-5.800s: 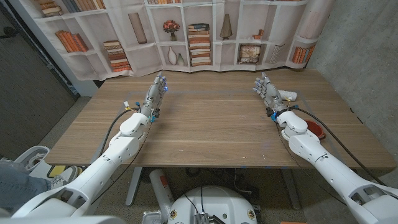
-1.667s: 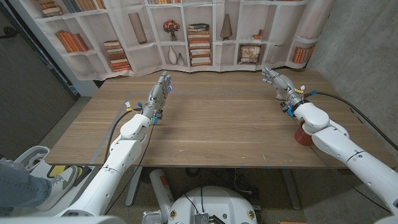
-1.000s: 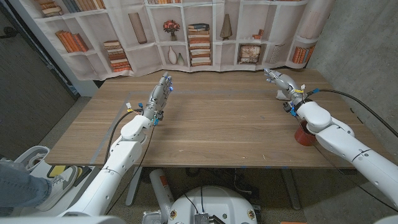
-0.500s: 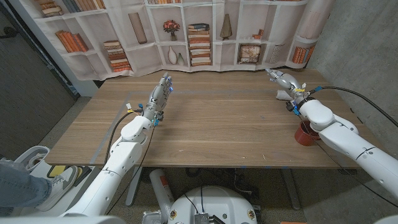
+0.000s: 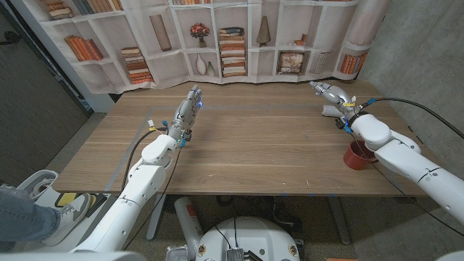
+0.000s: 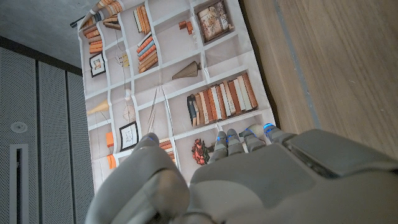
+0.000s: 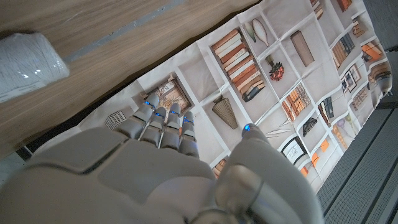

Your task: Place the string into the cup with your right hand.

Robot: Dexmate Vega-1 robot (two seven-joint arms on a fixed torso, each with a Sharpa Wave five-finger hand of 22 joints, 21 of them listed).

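— Right hand (image 5: 324, 91): position?
— Far right of the surface (image 5: 254, 145), arm stretched toward the bookshelf backdrop (image 5: 217, 40). Fingers (image 7: 163, 127) extended side by side, nothing in them.

— The string (image 5: 333, 111)?
— A white roll lying on the surface just beside that hand; contact cannot be confirmed, the wrist partly hides it. It also appears in the right wrist view (image 7: 28, 65).

— The cup (image 5: 357, 155)?
— Red, upright, near the right front edge, partly under the forearm.

— Left hand (image 5: 185, 111)?
— Raised on its edge at centre left, fingers straight, slightly parted, holding nothing.
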